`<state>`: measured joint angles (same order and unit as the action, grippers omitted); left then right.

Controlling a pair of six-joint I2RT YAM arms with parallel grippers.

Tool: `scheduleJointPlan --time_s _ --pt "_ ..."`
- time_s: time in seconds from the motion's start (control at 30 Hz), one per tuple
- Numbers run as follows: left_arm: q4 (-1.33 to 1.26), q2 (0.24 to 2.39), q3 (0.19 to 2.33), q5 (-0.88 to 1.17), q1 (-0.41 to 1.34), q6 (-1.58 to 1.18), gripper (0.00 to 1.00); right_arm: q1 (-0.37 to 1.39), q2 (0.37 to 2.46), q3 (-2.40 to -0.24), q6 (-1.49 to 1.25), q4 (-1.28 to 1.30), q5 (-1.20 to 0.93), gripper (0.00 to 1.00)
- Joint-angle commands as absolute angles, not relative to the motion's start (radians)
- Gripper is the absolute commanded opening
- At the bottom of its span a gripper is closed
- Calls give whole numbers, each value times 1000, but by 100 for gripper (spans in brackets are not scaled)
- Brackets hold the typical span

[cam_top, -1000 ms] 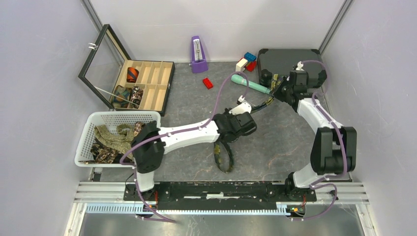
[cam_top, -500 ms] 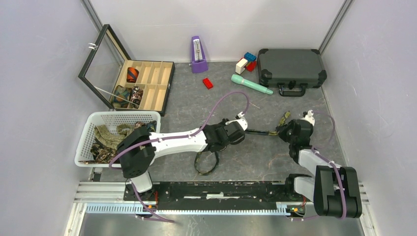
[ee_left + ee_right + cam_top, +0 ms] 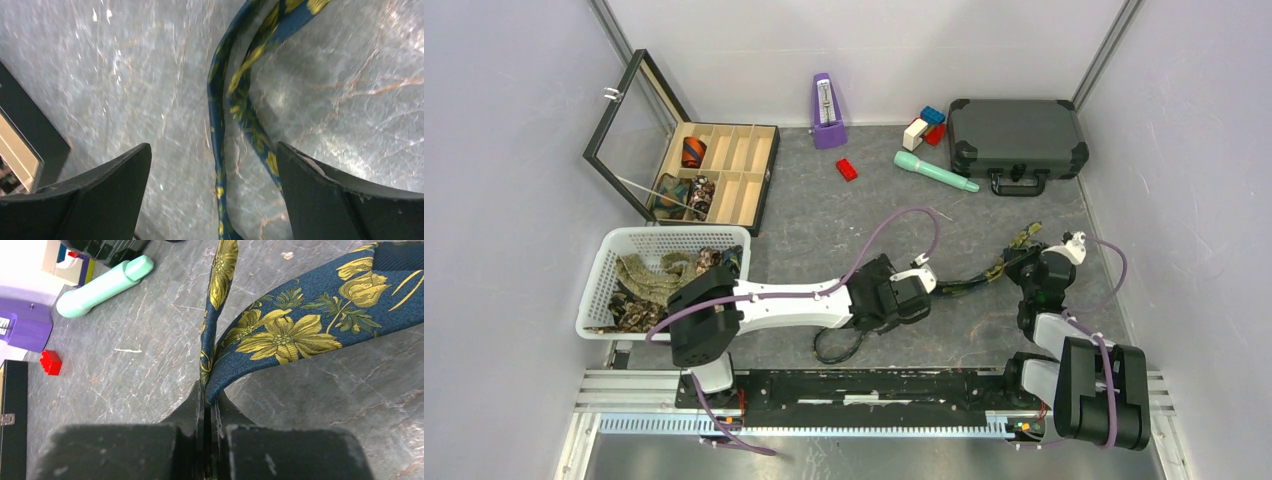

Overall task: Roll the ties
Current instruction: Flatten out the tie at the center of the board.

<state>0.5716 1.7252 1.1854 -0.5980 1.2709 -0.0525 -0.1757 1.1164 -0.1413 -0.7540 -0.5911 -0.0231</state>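
A navy tie with yellow flowers (image 3: 285, 337) stretches across the grey counter (image 3: 824, 210), its long axis running left to right between the two arms. The right claw (image 3: 207, 402) is clenched on a fold near one end. The left claw (image 3: 212, 150) hangs released, jaws wide, directly over the slack strip, which passes between its fingers toward a loop nearer the arms' bases.

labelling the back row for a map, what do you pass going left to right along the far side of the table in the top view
open wooden compartment box with glass lid → purple metronome → teal handle-shaped tool → dark grey hard case with handle
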Motion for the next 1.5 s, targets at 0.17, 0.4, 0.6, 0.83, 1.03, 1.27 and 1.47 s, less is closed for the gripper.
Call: scheduleJointPlan --time_s 0.17,0.4,0.6,0.83,1.03,1.27,1.47 --pt "893 1502 1128 -460 1274 -638 100 -211 1172 -206 -728 -572 -53 0" --pt "871 1348 1007 -312 1278 -818 100 -212 1172 -268 -691 -507 -51 0" --pt "874 1387 963 -364 1279 -915 100 -212 1178 -276 -694 -502 -69 0" --pt "791 1446 887 -363 1281 -915 100 -213 1216 -325 -655 -465 -68 0" --pt "722 1459 841 -325 1281 -904 100 -212 1258 -360 -650 -460 -82 0" --pt "617 1430 785 -275 1282 -874 100 -213 1305 -388 -649 -471 -116 0" --pt "738 1506 814 -366 1282 -905 75 -228 1325 -410 -647 -465 -89 0"
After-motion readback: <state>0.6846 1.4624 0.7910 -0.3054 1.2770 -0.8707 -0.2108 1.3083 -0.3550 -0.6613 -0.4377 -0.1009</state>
